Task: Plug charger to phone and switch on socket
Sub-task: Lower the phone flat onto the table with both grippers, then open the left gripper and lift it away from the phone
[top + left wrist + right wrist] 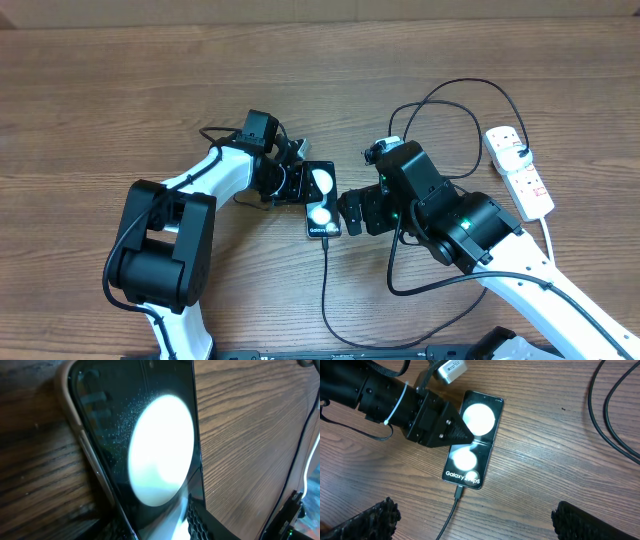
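Note:
The black phone [320, 212] lies flat at the table's middle, its face showing two white glares and white lettering. It fills the left wrist view [160, 450] and shows in the right wrist view [475, 420]. My left gripper [298, 185] is part open at the phone's left side [462, 435]. The charger's black cable [325, 290] runs from the phone's near edge, where its plug tip [459, 492] sits in the port. It loops right to the white socket strip [522, 175]. My right gripper [350, 213] hangs open just right of the phone, holding nothing [472, 520].
The strip's white cord [548, 235] runs down past my right arm. Loops of black cable [455, 95] lie behind the right arm and show in the right wrist view [605, 415]. Bare wooden table [100, 90] lies to the left.

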You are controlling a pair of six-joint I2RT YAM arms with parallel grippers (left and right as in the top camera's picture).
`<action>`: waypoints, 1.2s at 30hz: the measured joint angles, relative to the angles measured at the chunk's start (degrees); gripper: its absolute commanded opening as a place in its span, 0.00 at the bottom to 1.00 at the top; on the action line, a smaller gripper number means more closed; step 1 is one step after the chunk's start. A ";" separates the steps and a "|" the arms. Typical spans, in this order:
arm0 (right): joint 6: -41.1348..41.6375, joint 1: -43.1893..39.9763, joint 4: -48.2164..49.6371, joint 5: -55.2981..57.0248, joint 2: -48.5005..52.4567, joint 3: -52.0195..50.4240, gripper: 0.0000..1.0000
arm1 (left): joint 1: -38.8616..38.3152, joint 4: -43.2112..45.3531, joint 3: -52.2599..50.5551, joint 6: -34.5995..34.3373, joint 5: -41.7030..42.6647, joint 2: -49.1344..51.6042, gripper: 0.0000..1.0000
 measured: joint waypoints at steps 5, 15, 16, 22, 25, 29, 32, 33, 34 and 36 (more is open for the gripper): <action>0.00 0.02 0.00 -0.02 0.00 0.00 1.00 | 0.00 -0.13 0.76 0.55 -1.18 0.00 0.42; -0.02 0.02 -0.02 0.00 0.00 0.00 1.00 | 0.00 -3.56 4.46 1.77 -7.17 0.17 0.42; 0.00 0.02 0.00 0.00 0.00 0.00 1.00 | 0.00 -3.98 4.74 1.77 -7.72 0.17 0.42; 0.13 0.00 1.16 0.02 0.02 0.00 0.77 | 0.00 -13.92 9.68 1.99 -11.56 0.46 0.24; 0.24 0.02 2.51 0.04 0.00 0.00 0.44 | 0.00 -21.64 16.04 1.99 -14.56 0.52 0.22; -0.22 0.02 2.95 0.74 0.00 0.00 0.15 | 0.00 -30.38 25.46 1.99 -19.06 -0.63 0.22; 0.22 0.00 1.01 3.78 0.02 0.00 0.04 | 0.00 -35.12 29.29 1.97 -22.56 -6.21 0.22; 0.96 -0.02 0.59 4.46 0.02 0.00 0.04 | 0.00 -35.60 29.62 1.97 -22.99 -7.56 0.21; 1.62 -0.13 -0.68 5.70 0.02 0.00 0.04 | -0.02 -36.41 29.99 1.95 -23.85 -10.47 0.21; 4.07 -1.05 -3.67 8.26 0.02 0.02 0.04 | -0.48 -38.77 30.08 1.60 -25.79 -16.83 0.21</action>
